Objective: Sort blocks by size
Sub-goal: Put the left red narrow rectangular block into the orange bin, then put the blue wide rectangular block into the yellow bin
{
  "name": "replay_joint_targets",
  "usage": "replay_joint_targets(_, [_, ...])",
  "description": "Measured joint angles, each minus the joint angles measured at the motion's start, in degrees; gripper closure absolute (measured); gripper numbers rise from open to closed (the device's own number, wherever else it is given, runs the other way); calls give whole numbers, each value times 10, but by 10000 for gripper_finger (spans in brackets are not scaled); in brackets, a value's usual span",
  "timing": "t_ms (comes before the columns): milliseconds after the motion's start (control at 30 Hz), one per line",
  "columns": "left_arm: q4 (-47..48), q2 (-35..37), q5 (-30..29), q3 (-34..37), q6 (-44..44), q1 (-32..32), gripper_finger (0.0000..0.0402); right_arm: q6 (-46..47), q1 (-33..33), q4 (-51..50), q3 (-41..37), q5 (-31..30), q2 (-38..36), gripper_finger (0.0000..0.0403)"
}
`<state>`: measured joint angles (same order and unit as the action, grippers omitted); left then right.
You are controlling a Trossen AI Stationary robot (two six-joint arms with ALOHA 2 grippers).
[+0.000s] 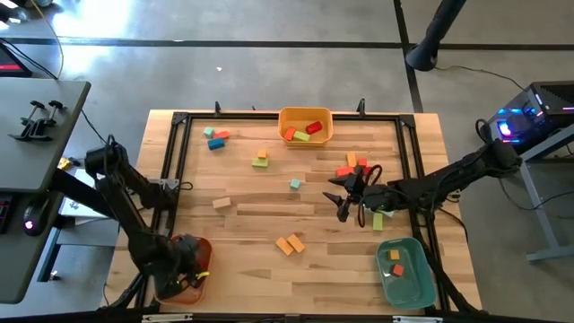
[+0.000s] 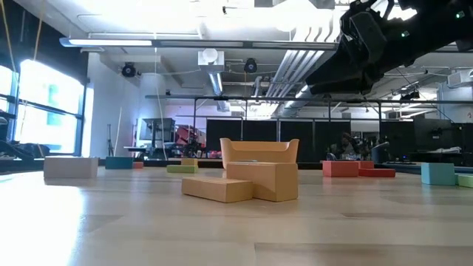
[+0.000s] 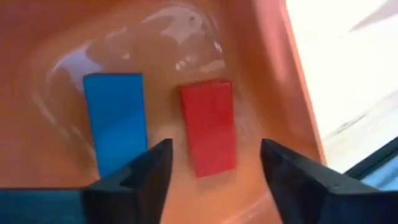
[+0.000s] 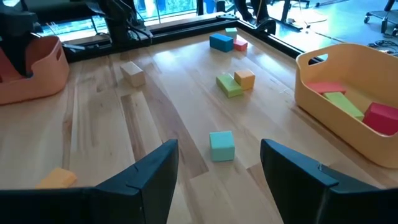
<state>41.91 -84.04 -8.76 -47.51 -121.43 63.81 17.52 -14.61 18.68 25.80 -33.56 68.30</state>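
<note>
We see the left gripper (image 3: 211,177) down inside the orange bin (image 1: 190,269) at the near left corner of the table (image 1: 251,224), its fingers spread wide with nothing between them. Just beyond its fingertips a red block (image 3: 209,126) and a blue block (image 3: 116,121) lie flat side by side on the bin floor (apart from each other, neither touched by the fingers).

The right gripper (image 1: 343,199) hangs above the table right of centre, its fingers also wide apart and holding nothing. In its wrist view a teal cube (image 4: 222,145) sits on the wood just ahead of it. Farther left lie a green block (image 4: 229,86) touching an orange cube (image 4: 244,79), and a pale wooden block (image 4: 132,74) near the left side.

At the far edge stands a yellow bin (image 1: 306,125) with red and green blocks inside. A teal bin (image 1: 408,274) at the near right corner holds two small blocks. Two orange blocks (image 1: 290,243) rest together near the front, and a cluster of red and orange blocks (image 1: 350,168) lies just beyond the right gripper. A few more blocks (image 1: 216,138) sit far left.
</note>
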Motion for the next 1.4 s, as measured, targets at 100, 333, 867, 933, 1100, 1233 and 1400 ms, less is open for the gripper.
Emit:
replay_joint_targets(100, [8, 24, 21, 0, -4, 0, 146, 0, 0, 0, 0, 0, 0, 178])
replay_joint_targets(333, [57, 102, -88, -24, 40, -2, 146, 0, 0, 0, 0, 0, 0, 178])
replay_joint_targets(867, [22, 138, -613, -36, 563, -235, 145, 3, 0, -2, 0, 32, 0, 178])
replay_joint_targets(933, [-1, 123, -649, -36, 609, -272, 145, 2, 0, -4, 0, 47, 0, 178])
replay_joint_targets(1100, [-117, 81, -620, -36, 787, -345, 145, 0, -1, -5, 0, 56, 0, 178])
replay_joint_targets(1233, [-286, 45, -423, -36, 969, -406, 144, 0, -1, -6, 0, 56, 0, 178])
replay_joint_targets(1400, [-531, -9, -223, -36, 1173, -462, 144, 4, -2, -6, 0, 56, 0, 178])
